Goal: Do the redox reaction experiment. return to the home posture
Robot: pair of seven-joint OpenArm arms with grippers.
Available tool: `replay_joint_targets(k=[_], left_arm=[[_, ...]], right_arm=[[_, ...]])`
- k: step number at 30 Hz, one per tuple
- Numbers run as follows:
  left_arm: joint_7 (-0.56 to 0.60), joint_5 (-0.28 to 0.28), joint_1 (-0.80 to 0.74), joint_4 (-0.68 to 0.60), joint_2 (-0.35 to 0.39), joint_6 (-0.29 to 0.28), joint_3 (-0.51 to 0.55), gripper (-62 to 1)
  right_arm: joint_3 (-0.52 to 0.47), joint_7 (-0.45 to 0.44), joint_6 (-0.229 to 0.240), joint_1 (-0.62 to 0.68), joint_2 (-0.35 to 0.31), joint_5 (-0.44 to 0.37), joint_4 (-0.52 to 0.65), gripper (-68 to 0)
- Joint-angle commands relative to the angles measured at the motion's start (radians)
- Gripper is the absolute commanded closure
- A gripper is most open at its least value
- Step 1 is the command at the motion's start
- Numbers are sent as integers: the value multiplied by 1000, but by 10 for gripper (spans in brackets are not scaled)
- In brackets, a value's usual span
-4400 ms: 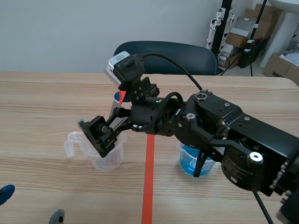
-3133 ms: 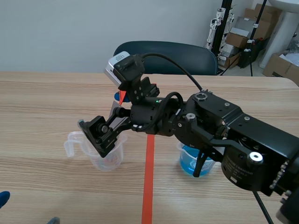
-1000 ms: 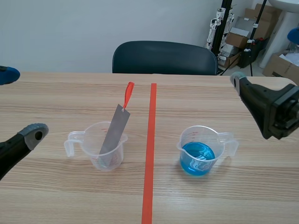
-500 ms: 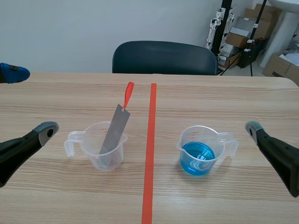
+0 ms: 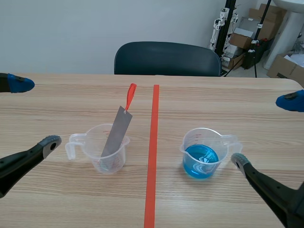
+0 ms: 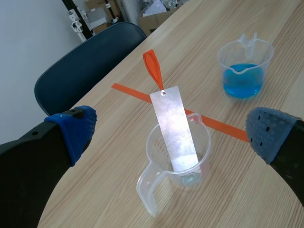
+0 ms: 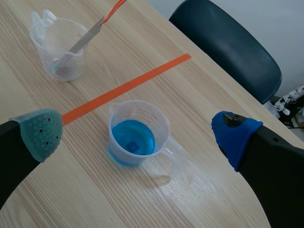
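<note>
Scene view across a wooden table. A clear plastic cup of blue liquid stands upright, handle pointing to the robot's right. Well apart from the cup of blue liquid, on its left and across an orange-red tape line, stands a second clear cup. A grey metal strip leans inside the second clear cup, its lower end at the bottom, and a red tag at its upper end tilts toward the far side.

The left gripper hovers far to the left of the cup of blue liquid, beyond the second cup, fingers spread wide and holding nothing. The right gripper hovers just to the right of the cup of blue liquid, fingers also spread wide and empty, its nearer fingertip well above the handle.

Judging by this, the strip has been placed and the step in hand is the return to the home posture. The next move calls for only the right arm to move a little and settle at home, while the left arm stays still.
</note>
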State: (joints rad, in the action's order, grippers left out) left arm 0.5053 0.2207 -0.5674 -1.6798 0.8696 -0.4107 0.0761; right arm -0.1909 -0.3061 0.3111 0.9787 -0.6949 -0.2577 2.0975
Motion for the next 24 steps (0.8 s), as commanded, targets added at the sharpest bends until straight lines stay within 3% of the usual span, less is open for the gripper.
replay_joint_targets(k=[1, 9, 24], left_arm=[[18, 15, 5, -10, -2, 8, 3, -623], [20, 15, 5, -10, -2, 8, 3, -623], [20, 15, 5, -10, -2, 8, 3, -623]], right_arm=[[-4, -14, -5, -12, 0, -3, 6, -667], [-5, -22, -27, -60, 0, 24, 6, -667], [-4, -22, -27, -81, 0, 24, 6, -667]])
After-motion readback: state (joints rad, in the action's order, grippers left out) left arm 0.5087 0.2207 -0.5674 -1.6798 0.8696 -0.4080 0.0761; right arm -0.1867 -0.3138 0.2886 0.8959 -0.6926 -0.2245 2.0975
